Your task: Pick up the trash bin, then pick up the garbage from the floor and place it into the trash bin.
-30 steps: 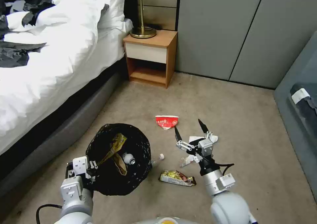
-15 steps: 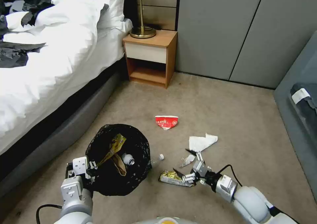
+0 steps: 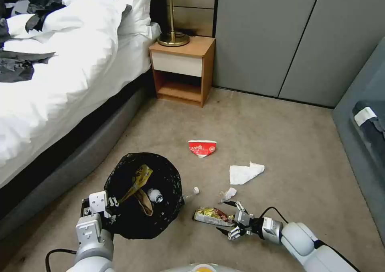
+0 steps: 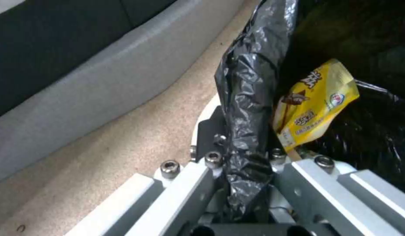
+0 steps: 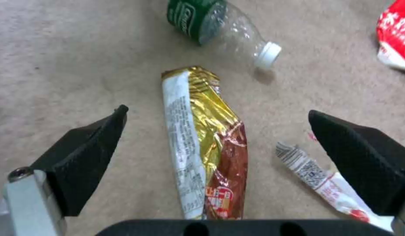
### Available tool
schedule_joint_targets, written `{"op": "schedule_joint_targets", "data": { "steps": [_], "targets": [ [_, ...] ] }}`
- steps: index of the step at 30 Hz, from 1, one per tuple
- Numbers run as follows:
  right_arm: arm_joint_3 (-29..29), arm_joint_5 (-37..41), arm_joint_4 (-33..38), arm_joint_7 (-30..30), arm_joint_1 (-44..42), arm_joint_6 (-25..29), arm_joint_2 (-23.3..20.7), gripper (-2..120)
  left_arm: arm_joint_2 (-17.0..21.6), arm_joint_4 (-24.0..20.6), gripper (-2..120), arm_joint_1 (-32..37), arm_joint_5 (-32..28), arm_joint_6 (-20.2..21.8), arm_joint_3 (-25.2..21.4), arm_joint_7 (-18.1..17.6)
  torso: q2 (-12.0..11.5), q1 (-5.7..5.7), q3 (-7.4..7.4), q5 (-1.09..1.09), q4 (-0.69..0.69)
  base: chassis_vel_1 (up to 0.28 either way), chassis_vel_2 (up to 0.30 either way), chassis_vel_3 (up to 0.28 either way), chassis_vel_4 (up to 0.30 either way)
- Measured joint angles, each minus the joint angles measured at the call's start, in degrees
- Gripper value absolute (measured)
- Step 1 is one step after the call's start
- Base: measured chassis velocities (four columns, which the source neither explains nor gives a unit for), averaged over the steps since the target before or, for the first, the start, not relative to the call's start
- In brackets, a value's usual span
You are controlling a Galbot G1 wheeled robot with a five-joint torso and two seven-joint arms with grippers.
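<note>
**A:** We have the right gripper low over the carpet, jaws spread wide, with the gold-and-brown snack wrapper lying lengthwise between them. Our left gripper is clamped on the liner-wrapped rim of the trash bin, which sits just beside the wrapper and already contains a yellow packet and a small white bottle.

**B:** What could go wrong?

**A:** We think the flat, slick foil may slide or buckle as the jaws close, and one fingertip could catch the torn white scrap beside it. The thin black liner could also slip in our left grip.

**B:** The room?

**A:** Short beige carpet, an unmade bed, a wooden nightstand bearing a brass lamp, and grey wall panels. A clear bottle, a crushed red-and-white cup and a crumpled tissue remain on the floor.
</note>
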Motion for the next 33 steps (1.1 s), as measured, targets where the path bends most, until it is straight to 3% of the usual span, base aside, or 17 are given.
{"op": "schedule_joint_targets", "data": {
  "steps": [5,11,16,18,20,25,33],
  "targets": [
    [0.5,-1.5,-7.3,-0.1,2.7,1.8,5.0,100,-0.3,-0.2,0,0.7,0.4,-0.1,0.0,0.0,0.0,0.00,0.00,0.05,0.00,0.000,0.000,0.000,0.000],
    [1.2,-2.0,-10.9,0.2,3.8,2.8,7.9,99,-0.5,-0.4,0,1.2,0.8,-0.4,0.0,0.0,0.0,0.00,0.00,0.02,0.00,0.000,0.000,0.000,0.000],
    [1.5,-2.1,-14.0,0.5,4.4,3.3,10.0,85,-0.9,-0.6,0,1.7,1.7,-0.7,0.5,0.1,0.0,0.00,0.00,0.01,-0.01,0.000,0.000,0.000,0.000],
    [1.7,-2.1,-15.3,0.6,4.4,3.6,10.8,74,-0.9,-0.9,0,1.8,1.8,-0.8,0.5,0.1,0.0,0.00,0.00,0.01,-0.01,0.000,0.000,0.000,0.000],
    [1.7,-2.1,-15.4,0.7,4.4,3.6,10.9,72,-0.9,-0.9,0,1.9,1.8,-0.8,0.4,0.1,0.0,0.00,0.00,0.01,-0.01,0.000,0.000,0.000,0.000],
    [2.2,-2.0,-16.9,1.3,3.9,3.7,11.9,48,-0.8,-1.1,0,2.1,1.9,-1.1,0.3,0.1,0.0,0.00,0.00,0.01,-0.01,0.000,0.000,0.000,0.000],
    [3.3,-1.7,-17.9,1.9,2.6,4.4,12.7,23,-0.8,-1.0,0,2.1,2.1,-1.6,0.4,0.2,0.0,-0.01,-0.01,0.02,0.00,0.000,0.000,0.000,0.000]
  ]
}}
